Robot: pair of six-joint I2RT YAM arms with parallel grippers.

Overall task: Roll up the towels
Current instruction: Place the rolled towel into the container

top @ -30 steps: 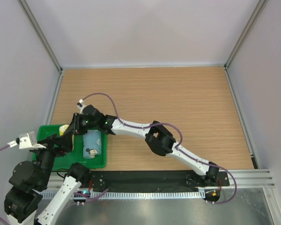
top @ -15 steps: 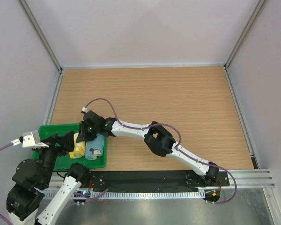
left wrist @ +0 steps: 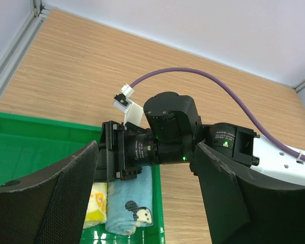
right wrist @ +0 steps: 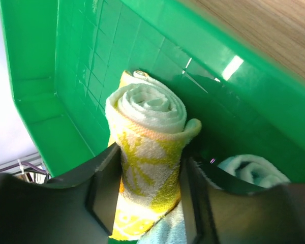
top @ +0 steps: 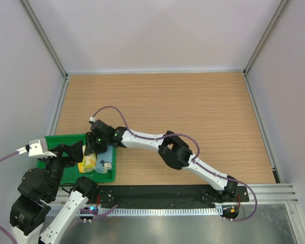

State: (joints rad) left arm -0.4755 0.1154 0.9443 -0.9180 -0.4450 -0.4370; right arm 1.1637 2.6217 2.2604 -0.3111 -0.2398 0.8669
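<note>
The right hand (right wrist: 150,193) is reaching down into the green plastic tray (right wrist: 51,101), its two fingers (right wrist: 104,195) standing on either side of the rolled yellow-cream cloth towel with the orange and green print (right wrist: 147,147). The fingers are sitting tight against the roll's flanks, but I cannot tell whether they are gripping it or just touching it. The roll is lying on the tray floor between the fingers, its spiral end sticking out beyond the fingertips. The rolled light blue cloth towel (left wrist: 129,211) is lying in the same tray, just outside one finger of the right hand and touching the yellow roll.

The left hand (left wrist: 147,147) is hovering near the tray with its fingers spread wide and holding nothing, and it is facing the right hand's wrist, with both rolls lying well below its fingertips. The tray is sitting on the wooden desk (top: 193,101).
</note>
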